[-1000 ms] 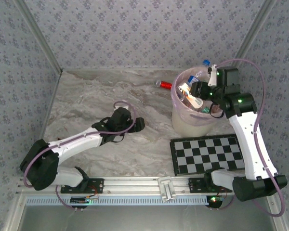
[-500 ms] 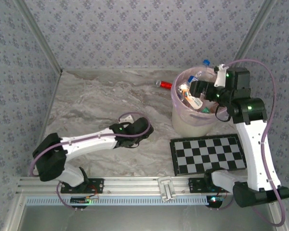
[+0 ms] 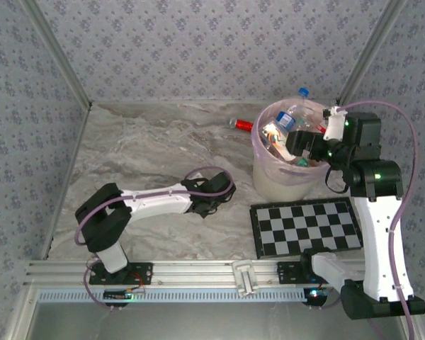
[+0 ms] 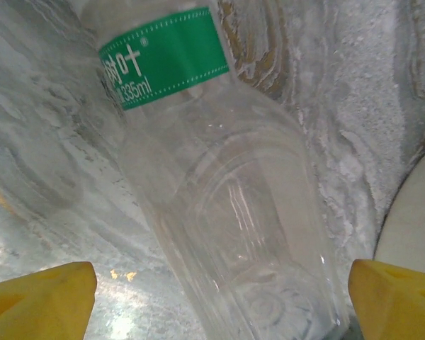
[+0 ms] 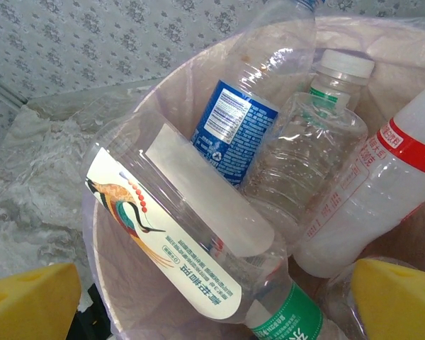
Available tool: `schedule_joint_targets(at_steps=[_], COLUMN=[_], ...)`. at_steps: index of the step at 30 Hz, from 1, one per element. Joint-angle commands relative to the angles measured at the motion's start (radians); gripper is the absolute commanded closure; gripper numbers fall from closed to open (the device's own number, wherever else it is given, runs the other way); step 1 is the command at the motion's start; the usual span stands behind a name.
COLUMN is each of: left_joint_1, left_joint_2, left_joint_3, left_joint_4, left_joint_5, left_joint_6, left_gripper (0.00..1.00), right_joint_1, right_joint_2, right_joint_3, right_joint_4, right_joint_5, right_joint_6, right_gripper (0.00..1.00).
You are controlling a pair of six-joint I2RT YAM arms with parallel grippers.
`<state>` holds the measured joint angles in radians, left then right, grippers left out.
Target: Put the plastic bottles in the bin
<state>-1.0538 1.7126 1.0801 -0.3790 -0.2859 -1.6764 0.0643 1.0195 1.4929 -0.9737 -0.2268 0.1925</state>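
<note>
A clear plastic bottle (image 4: 219, 191) with a green label lies on the marble table, its base toward the left wrist camera. My left gripper (image 4: 223, 301) is open and straddles the base, one yellow fingertip (image 4: 39, 301) on each side. In the top view that gripper (image 3: 216, 190) is low, just left of the bin (image 3: 283, 185). My right gripper (image 3: 304, 145) hangs open over the bin's mouth with nothing between its fingers (image 5: 397, 297). Below it, several plastic bottles lie in the bin (image 5: 120, 283): one with a crane label (image 5: 177, 227), one blue-labelled (image 5: 230, 120), one red-labelled (image 5: 382, 184).
A shiny red tube (image 3: 242, 124) lies behind the bin on the left. A black-and-white checkerboard (image 3: 308, 227) lies flat in front of the bin. The bin's cream wall (image 4: 418, 219) is close on the right of the left gripper. Patterned walls enclose the table.
The left arm has stretched rightward and lowered over the green-label bottle near the bin. The right gripper opened above the bin and drew back a little to the right.
</note>
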Motion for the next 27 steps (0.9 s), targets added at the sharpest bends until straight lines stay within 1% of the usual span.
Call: schedule_joint_targets(at_steps=[1, 4, 11, 15, 19, 22, 25, 27], left_joint_1=[0.003, 0.0, 0.0, 0.0, 0.004, 0.012, 0.032, 0.052], left_joint_2=[0.043, 0.074, 0.092, 0.062, 0.004, -0.065, -0.158, -0.237], left_joint_3=[0.056, 0.079, 0.086, 0.085, 0.077, 0.046, -0.001, -0.038], left_joint_4=[0.034, 0.045, 0.017, -0.017, -0.057, -0.061, -0.034, 0.015], left_joint_5=[0.05, 0.067, 0.069, 0.042, -0.021, -0.068, -0.116, -0.112], left_joint_6=[-0.039, -0.024, -0.02, 0.01, 0.085, 0.175, 0.332, 0.486], left_gripper=[0.09, 0.1, 0.39, 0.48, 0.54, 0.57, 0.58, 0.59], right_joint_1=[-0.014, -0.019, -0.026, -0.027, -0.026, -0.023, -0.016, -0.004], right_joint_2=[-0.015, -0.015, -0.021, -0.025, -0.029, -0.034, -0.035, -0.031], right_joint_3=[-0.012, -0.019, -0.01, 0.006, 0.023, 0.036, 0.046, 0.051], right_joint_4=[-0.031, -0.029, -0.034, -0.03, -0.013, 0.004, 0.034, 0.069], right_joint_5=[-0.027, -0.033, -0.035, -0.043, -0.075, -0.12, -0.187, -0.252], right_joint_6=[-0.03, -0.031, -0.031, -0.015, 0.008, 0.029, 0.056, 0.082], right_gripper=[0.0, 0.0, 0.0, 0.0, 0.02, 0.02, 0.03, 0.04])
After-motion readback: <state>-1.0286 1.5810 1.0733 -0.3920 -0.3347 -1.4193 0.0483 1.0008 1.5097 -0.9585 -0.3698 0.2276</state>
